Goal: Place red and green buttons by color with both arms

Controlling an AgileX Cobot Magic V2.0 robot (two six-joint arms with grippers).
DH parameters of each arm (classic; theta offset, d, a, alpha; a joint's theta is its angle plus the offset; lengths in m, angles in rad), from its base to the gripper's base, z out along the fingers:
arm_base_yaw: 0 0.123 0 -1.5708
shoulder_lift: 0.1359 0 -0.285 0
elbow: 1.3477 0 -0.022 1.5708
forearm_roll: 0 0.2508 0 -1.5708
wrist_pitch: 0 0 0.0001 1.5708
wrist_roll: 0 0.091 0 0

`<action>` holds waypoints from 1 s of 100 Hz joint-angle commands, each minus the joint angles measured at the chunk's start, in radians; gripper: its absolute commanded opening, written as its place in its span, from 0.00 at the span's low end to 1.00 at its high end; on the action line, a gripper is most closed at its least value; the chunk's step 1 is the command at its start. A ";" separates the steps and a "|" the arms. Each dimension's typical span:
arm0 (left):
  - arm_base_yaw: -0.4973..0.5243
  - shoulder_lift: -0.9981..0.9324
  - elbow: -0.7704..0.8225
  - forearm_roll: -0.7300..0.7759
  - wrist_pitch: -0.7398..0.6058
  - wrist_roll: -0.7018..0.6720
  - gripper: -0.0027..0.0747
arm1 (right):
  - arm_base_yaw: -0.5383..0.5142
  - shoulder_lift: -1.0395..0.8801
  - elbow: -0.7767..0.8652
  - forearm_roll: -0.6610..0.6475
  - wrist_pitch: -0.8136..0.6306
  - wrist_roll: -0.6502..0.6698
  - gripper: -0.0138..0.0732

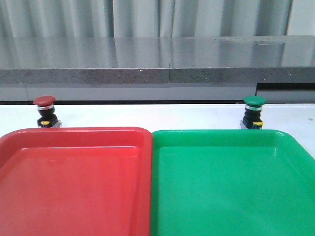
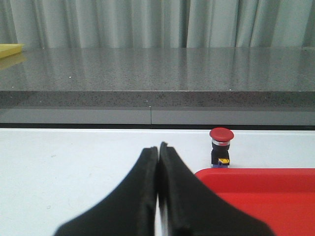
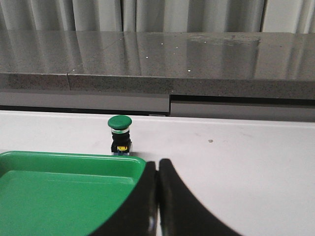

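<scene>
Nothing of the sorting is done yet, as far as I can judge. The red button (image 1: 45, 112) stands upright on the white surface (image 1: 147, 115), just beyond the far rim of the red tray (image 1: 74, 135), near that tray's far left corner. The green button (image 1: 254, 112) stands the same way just beyond the far rim of the green tray (image 1: 221, 135), toward its right side. Both trays hold nothing that I can see, and they lie side by side with their edges touching.

My left tool (image 2: 158, 150) has its fingers pressed together and grips nothing; the red button sits ahead of it and off to one side. My right tool (image 3: 158, 164) is likewise closed up and empty, with the green button ahead of it. Neither tool shows in the front view.

So both pickups and both placements remain: red button into the red tray, green into the green.
</scene>
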 commanded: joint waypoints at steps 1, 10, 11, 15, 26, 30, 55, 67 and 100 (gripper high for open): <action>-0.008 -0.006 0.042 -0.011 -0.072 -0.002 0.01 | -0.007 -0.017 -0.014 0.000 -0.084 0.002 0.08; -0.008 -0.006 0.042 -0.011 -0.072 -0.002 0.01 | -0.007 -0.017 -0.014 0.000 -0.084 0.002 0.08; -0.008 -0.006 0.042 -0.011 -0.072 -0.002 0.01 | -0.007 -0.017 -0.014 0.000 -0.084 0.002 0.08; -0.008 -0.006 0.042 -0.011 -0.072 -0.002 0.01 | -0.007 -0.017 -0.014 0.000 -0.084 0.002 0.08; -0.008 -0.006 0.042 -0.011 -0.076 -0.002 0.01 | -0.007 -0.017 -0.014 0.000 -0.084 0.002 0.08; -0.008 -0.006 0.040 -0.011 -0.084 -0.002 0.01 | -0.007 -0.017 -0.014 0.000 -0.084 0.002 0.08; -0.008 0.008 -0.046 -0.077 -0.055 -0.010 0.01 | -0.007 -0.017 -0.014 0.000 -0.084 0.002 0.08; -0.008 0.045 -0.151 -0.077 0.020 -0.010 0.01 | -0.007 -0.017 -0.014 0.000 -0.084 0.002 0.08; -0.008 0.336 -0.578 -0.073 0.480 -0.004 0.01 | -0.007 -0.017 -0.014 0.000 -0.084 0.002 0.08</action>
